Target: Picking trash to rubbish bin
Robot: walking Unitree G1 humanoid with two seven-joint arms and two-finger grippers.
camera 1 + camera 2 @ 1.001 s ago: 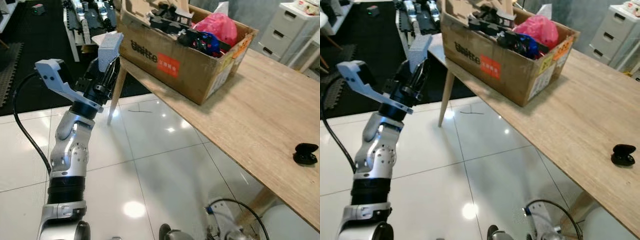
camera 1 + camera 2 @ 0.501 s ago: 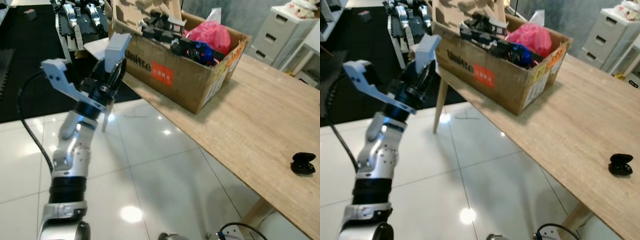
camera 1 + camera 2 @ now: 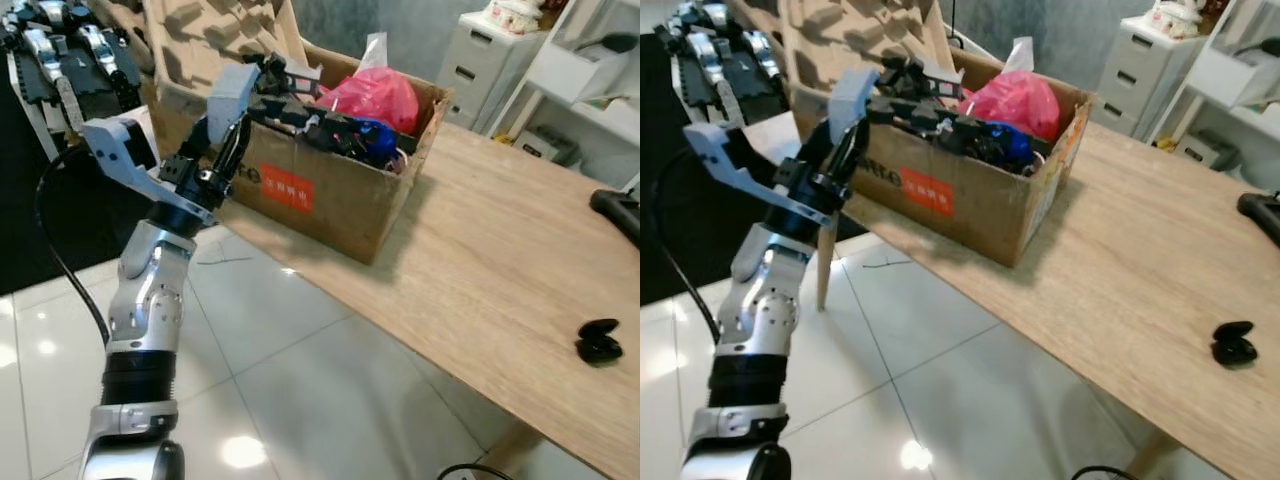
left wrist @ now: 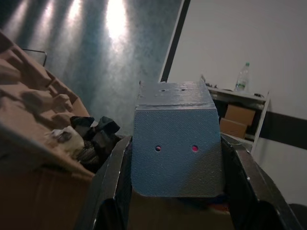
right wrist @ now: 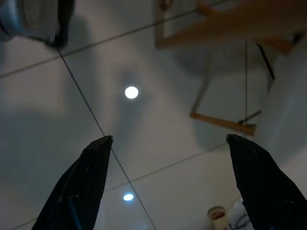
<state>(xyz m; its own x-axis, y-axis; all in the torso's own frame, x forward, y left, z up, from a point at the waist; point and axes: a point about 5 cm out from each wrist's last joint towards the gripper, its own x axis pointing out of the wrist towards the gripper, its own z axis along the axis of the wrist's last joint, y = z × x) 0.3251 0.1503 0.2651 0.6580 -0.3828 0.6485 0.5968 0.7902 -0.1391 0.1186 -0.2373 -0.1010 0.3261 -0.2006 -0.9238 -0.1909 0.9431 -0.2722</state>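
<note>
Left eye view: your left gripper [image 3: 228,140], clamping the grey block [image 3: 230,95], has neared the cardboard box [image 3: 340,200]; drop due.

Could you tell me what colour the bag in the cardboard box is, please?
Bright pink bag, clearest in the right eye view.

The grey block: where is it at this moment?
The grey block sits clamped in the left gripper, raised at the robot's left beside the cardboard box on the wooden table.
</note>
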